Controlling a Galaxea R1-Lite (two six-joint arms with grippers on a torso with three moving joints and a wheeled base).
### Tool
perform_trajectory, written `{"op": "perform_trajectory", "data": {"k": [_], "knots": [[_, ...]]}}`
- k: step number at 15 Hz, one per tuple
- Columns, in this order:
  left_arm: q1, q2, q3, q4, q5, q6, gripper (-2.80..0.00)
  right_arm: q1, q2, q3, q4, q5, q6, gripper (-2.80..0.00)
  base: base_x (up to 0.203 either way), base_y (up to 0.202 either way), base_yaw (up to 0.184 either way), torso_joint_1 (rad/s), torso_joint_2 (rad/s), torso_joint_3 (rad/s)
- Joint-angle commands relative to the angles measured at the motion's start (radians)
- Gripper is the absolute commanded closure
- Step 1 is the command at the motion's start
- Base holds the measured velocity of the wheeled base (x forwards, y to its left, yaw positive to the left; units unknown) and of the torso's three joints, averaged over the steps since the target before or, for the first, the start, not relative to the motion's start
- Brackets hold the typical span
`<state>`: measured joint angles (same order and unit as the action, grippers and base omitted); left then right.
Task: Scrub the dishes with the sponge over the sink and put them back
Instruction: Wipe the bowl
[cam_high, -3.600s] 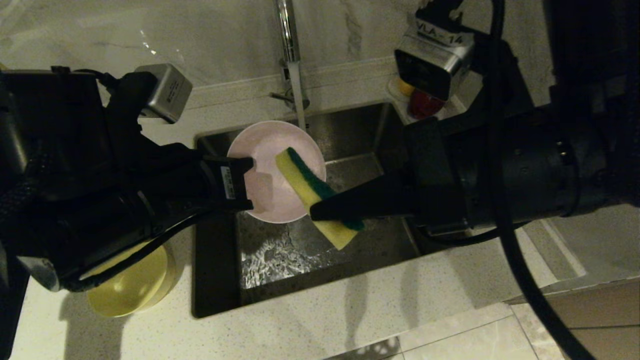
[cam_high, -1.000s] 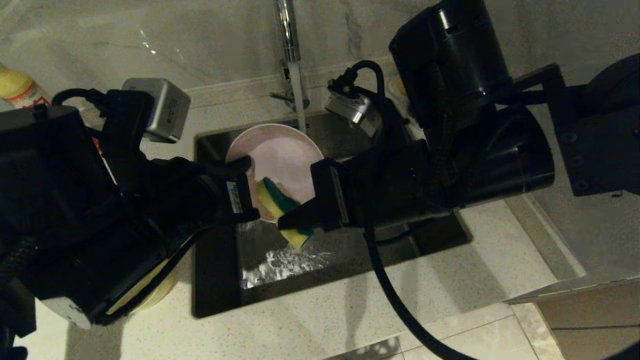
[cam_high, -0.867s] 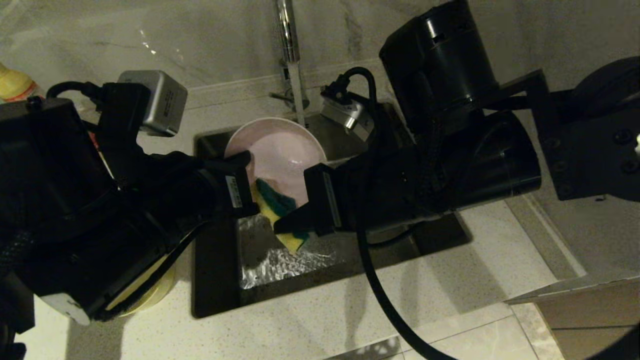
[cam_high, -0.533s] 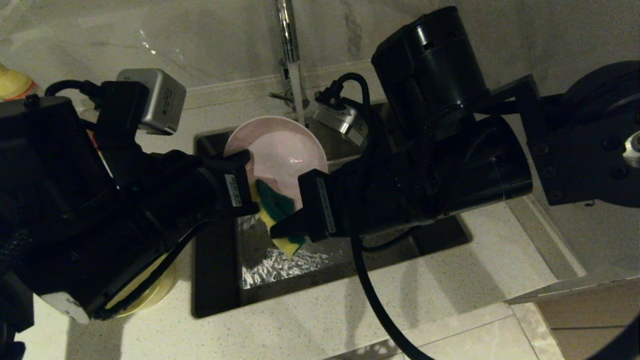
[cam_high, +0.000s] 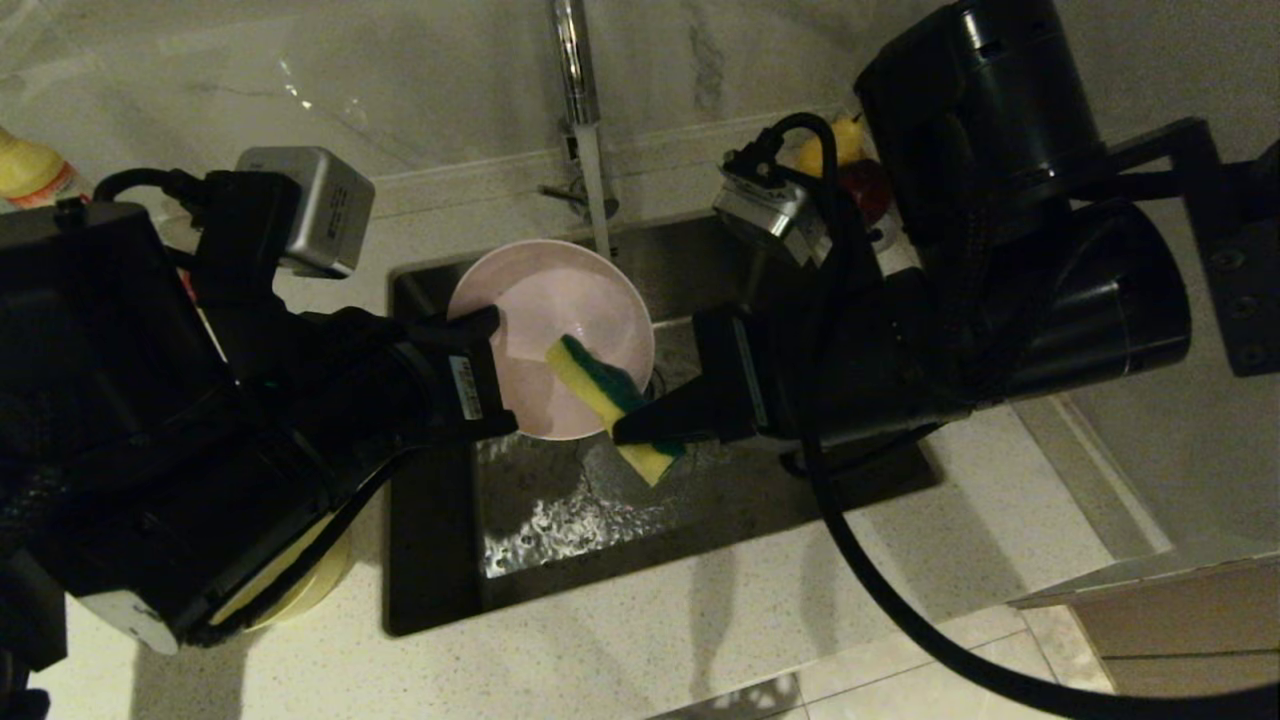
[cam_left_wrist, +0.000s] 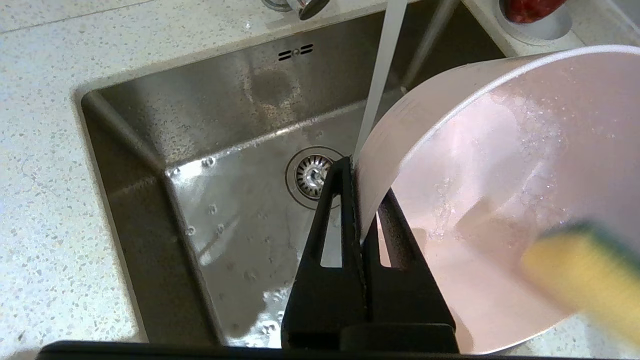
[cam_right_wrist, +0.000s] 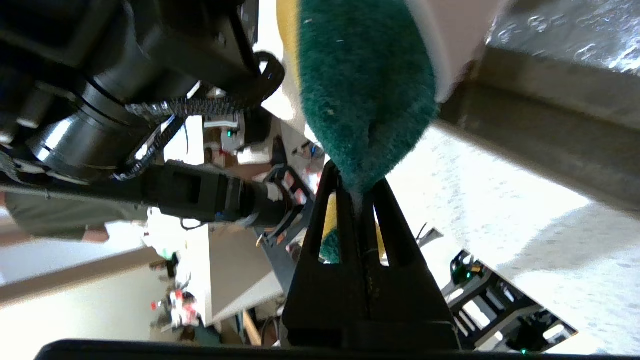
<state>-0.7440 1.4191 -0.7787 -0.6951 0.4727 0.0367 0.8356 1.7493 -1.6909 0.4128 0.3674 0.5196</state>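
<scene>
A: Where is the pink bowl (cam_high: 560, 335) right now?

B: Held up over the sink (cam_high: 720, 250), tilted so its inside faces the right arm. The left claw (cam_high: 488, 375) is clamped on its rim, one finger inside the wall and one outside; the left wrist view shows that pinch clearly.

A: And the sponge (cam_high: 610, 405)?

B: The right claw (cam_high: 640, 430) is closed tight on it, near its lower half. The free end lies across the bowl's inner face by the near rim, green scouring side toward the right arm. The lower yellow end hangs past the bowl's edge over the basin.

A: Any open room around them?

B: The basin floor below is wet and bare around the drain strainer (cam_left_wrist: 312, 175). The water stream (cam_high: 597, 190) drops from the faucet (cam_high: 570, 60) just behind the bowl's far rim. Both forearms crowd the sink from either side, leaving only a narrow gap between the two claws.

A: Other dishes?

B: A yellow bowl (cam_high: 300, 585) sits on the surface (cam_high: 650, 640) left of the sink, mostly hidden under the left arm. Its edge is near the sink's left rim.
</scene>
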Motion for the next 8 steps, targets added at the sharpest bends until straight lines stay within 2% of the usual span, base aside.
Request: {"op": "perform_trajectory", "data": {"k": [1,8], "knots": [[0.000,0.001,0.004,-0.004,0.003,0.000,0.00,-0.010,-0.018,-0.014,-0.001,0.002,0.002,0.00,0.000,0.000,0.000,0.000,0.00,0.000],[-0.001,-0.025,0.082,-0.009,-0.008,0.005,0.00,-0.002,0.079,-0.185,0.006,0.001,0.002,0.00,0.000,0.000,0.000,0.000,0.00,0.000]]}}
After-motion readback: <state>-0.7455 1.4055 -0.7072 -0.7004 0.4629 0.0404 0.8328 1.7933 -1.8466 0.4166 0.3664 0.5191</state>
